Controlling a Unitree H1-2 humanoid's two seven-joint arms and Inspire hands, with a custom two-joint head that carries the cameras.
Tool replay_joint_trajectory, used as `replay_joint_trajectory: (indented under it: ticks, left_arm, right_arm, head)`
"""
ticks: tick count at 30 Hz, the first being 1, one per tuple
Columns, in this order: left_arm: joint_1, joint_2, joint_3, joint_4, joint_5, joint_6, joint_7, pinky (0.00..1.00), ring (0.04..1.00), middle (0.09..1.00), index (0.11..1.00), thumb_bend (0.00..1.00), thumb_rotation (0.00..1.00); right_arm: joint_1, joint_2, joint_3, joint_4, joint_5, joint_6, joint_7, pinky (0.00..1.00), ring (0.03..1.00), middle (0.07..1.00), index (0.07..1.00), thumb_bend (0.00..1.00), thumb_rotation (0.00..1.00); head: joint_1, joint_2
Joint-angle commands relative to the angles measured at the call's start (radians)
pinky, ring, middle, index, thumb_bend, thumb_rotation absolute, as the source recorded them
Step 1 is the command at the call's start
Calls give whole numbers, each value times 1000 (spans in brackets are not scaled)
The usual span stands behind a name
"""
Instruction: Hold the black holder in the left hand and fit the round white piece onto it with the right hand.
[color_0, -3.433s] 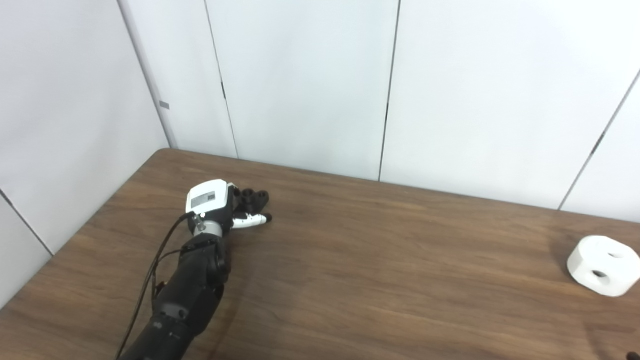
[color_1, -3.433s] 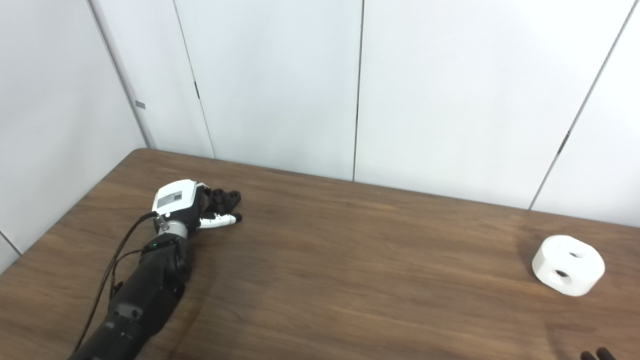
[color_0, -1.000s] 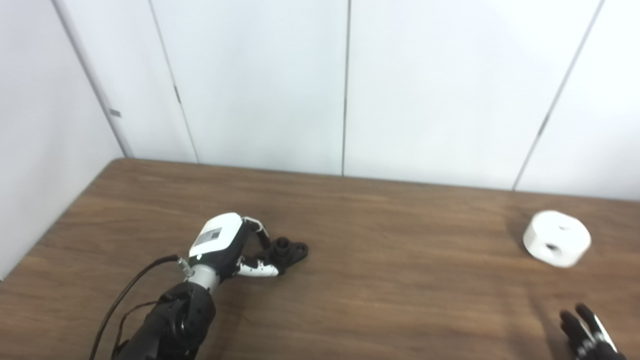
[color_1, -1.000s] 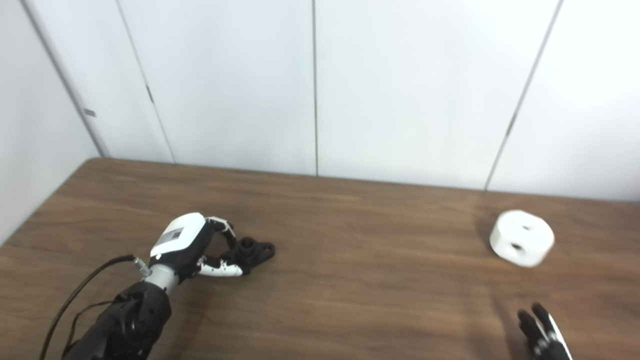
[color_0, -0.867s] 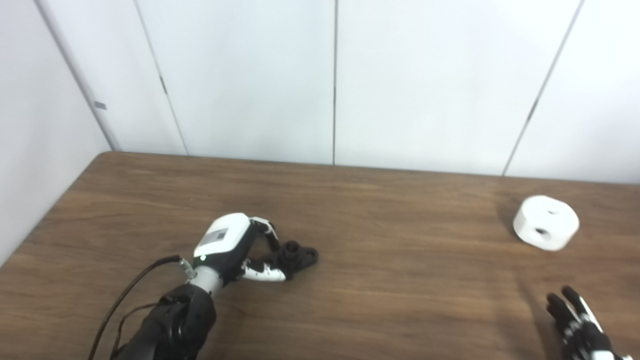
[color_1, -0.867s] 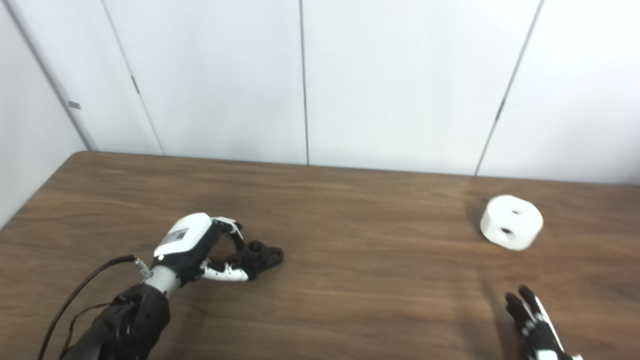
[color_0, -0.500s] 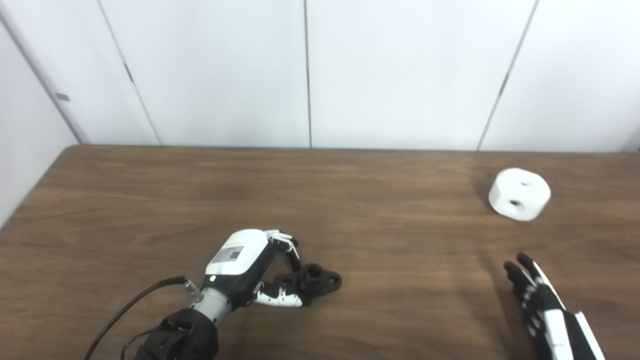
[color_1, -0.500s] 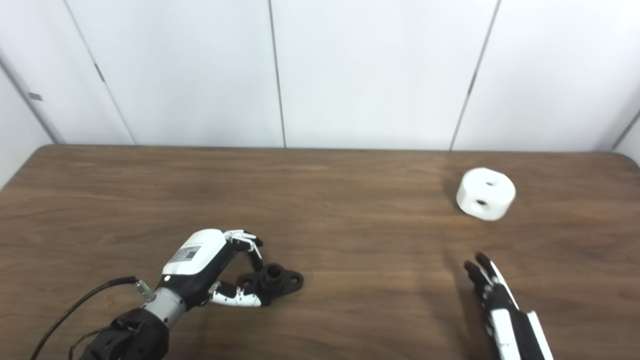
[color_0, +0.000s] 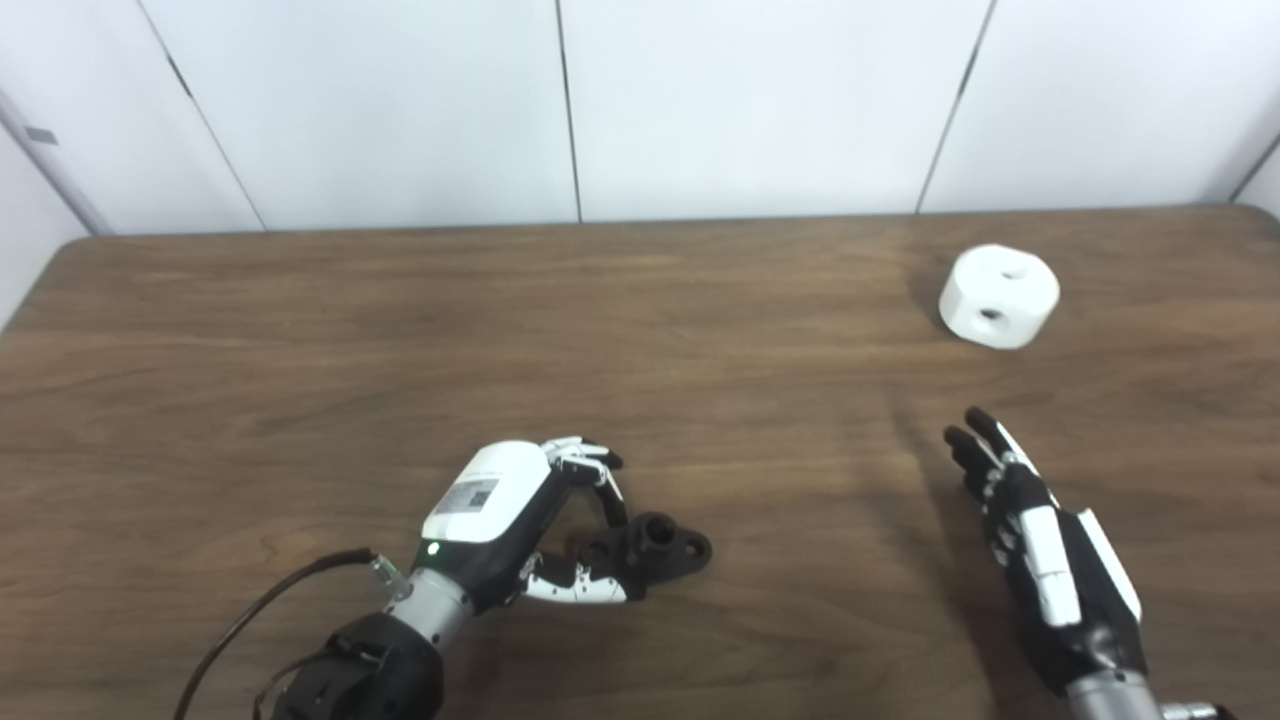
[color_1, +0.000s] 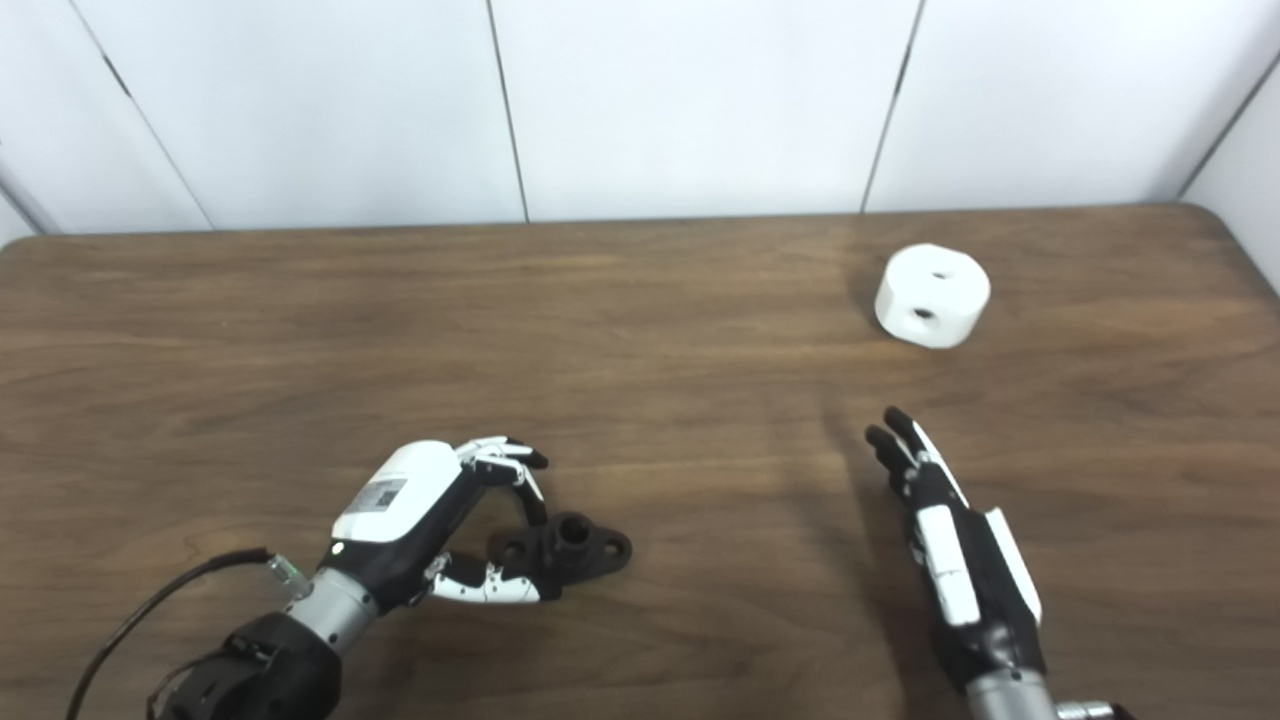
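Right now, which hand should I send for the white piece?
The right hand: it is open and empty, with its fingers aimed toward the round white piece and only bare table between. The left hand is shut on the black holder, far across.

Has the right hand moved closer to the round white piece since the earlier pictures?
Yes. The right hand has come up from the picture's bottom edge toward the round white piece, fingers apart, though table still shows between them.

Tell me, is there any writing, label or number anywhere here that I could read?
Sticker on the back of the left hand: a small grey label with a dark square code, too small and blurred to read.
Round white piece, black holder, right hand, table and wall panels: no writing to be seen.
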Motion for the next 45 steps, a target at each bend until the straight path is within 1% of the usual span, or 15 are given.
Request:
replay_joint_trajectory:
  ticks: [1, 5, 9, 18, 22, 26, 30, 31, 33, 35, 37, 39, 41, 42, 45]
  left_arm:
    - [23, -8, -31, 2, 3, -9, -51, 768, 880, 810, 488, 515, 52]
    - [25, -12, -42, 13, 30, -16, -55, 780, 883, 810, 487, 515, 50]
    - [25, -8, -50, 24, 56, -27, -54, 791, 882, 804, 487, 516, 51]
    - [30, 8, -59, 66, 125, -118, -20, 851, 876, 794, 487, 519, 50]
    - [37, 6, -56, 76, 144, -140, -11, 861, 875, 791, 487, 519, 51]
    - [42, 2, -58, 91, 170, -156, 2, 866, 875, 788, 488, 520, 51]
    - [47, -2, -57, 97, 175, -167, 12, 862, 874, 787, 487, 520, 51]
    - [49, -3, -57, 99, 175, -169, 14, 861, 875, 787, 487, 520, 51]
    - [54, -4, -55, 100, 175, -172, 20, 858, 875, 787, 487, 520, 51]
    - [57, -2, -54, 106, 176, -175, 24, 859, 876, 787, 487, 520, 51]
    - [59, 0, -52, 111, 177, -176, 26, 861, 875, 787, 487, 521, 51]
    - [61, 3, -50, 116, 175, -179, 29, 860, 875, 786, 487, 521, 51]
    - [65, 6, -47, 122, 168, -187, 41, 855, 872, 786, 487, 521, 51]
    - [66, 7, -45, 124, 165, -191, 45, 851, 871, 785, 487, 521, 51]
    - [71, 12, -36, 132, 161, -203, 51, 838, 868, 786, 487, 521, 51]
  right_arm:
    - [-8, 15, -2, -56, -1, -1, -8, 992, 953, 910, 936, 608, 972]
    - [-9, 12, -6, -69, 5, 23, -9, 1000, 956, 914, 937, 609, 972]
    - [-10, 12, -13, -70, 9, 21, -10, 993, 949, 912, 934, 602, 963]
    - [-6, 13, -25, -78, 22, 19, -9, 1000, 952, 912, 935, 589, 943]
    - [-4, 15, -32, -85, 45, 22, -8, 1000, 961, 921, 937, 589, 926]
    - [-10, 7, -50, -81, 20, 1, -22, 1000, 948, 905, 938, 589, 851]
    - [-22, -6, -81, -84, 20, 7, -30, 998, 951, 910, 931, 651, 699]
    - [-25, -6, -90, -82, 25, 4, -32, 988, 949, 911, 930, 652, 676]
    - [-41, -8, -114, -85, 39, 3, -37, 952, 937, 910, 925, 646, 618]
    - [-62, -12, -136, -92, 46, 12, -43, 931, 929, 908, 925, 641, 573]
    - [-87, -18, -155, -104, 41, 33, -53, 920, 929, 906, 930, 649, 553]
    - [-115, -29, -174, -113, 41, 55, -60, 975, 956, 920, 948, 655, 541]
    - [-147, -41, -192, -118, 44, 74, -66, 992, 967, 926, 954, 650, 527]
    - [-157, -44, -198, -119, 46, 81, -67, 996, 972, 929, 954, 638, 504]
    - [-207, -70, -203, -112, -14, 91, -77, 1000, 977, 925, 950, 648, 474]
  head:
    - [-2, 4]
    - [-6, 9]
    - [-10, 9]
    - [-21, 6]
    - [-31, -2]
    - [-48, -18]
    - [-58, -33]
    - [-69, -44]
    - [-77, -51]
    - [-100, -70]
    - [-115, -82]
    - [-132, -94]
    - [-162, -112]
    - [-162, -112]
    - [-204, -133]
